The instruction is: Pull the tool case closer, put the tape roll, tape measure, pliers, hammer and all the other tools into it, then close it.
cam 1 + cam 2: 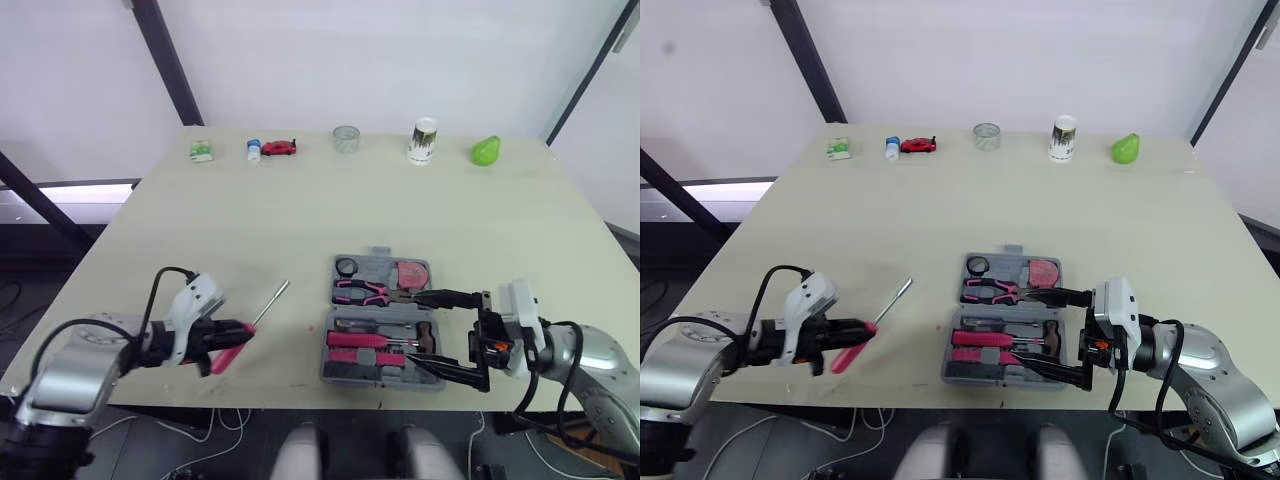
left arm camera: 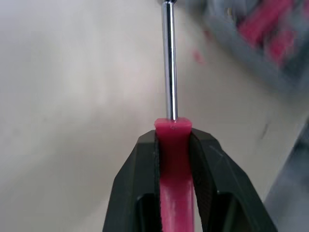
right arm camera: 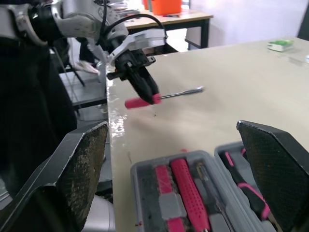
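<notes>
The left gripper (image 1: pixel 240 335) is clamping the pink handle of a screwdriver (image 1: pixel 268 305) over the bench (image 1: pixel 300 220) near its front edge, left of the open tool case (image 1: pixel 340 372), which is lying by that edge with the pliers (image 1: pixel 362 291) seated inside. The right gripper (image 1: pixel 420 328) is hanging wide open across the case's right end. Packing the screwdriver seems in hand; next it is needing carrying over the case and lining up with a free slot.

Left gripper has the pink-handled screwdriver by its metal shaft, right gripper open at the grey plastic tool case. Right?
Not quite. The left gripper grips the pink-handled screwdriver by its handle; the metal shaft sticks out past the fingers, as the left wrist view shows. The right gripper is open at the grey plastic tool case.
</notes>
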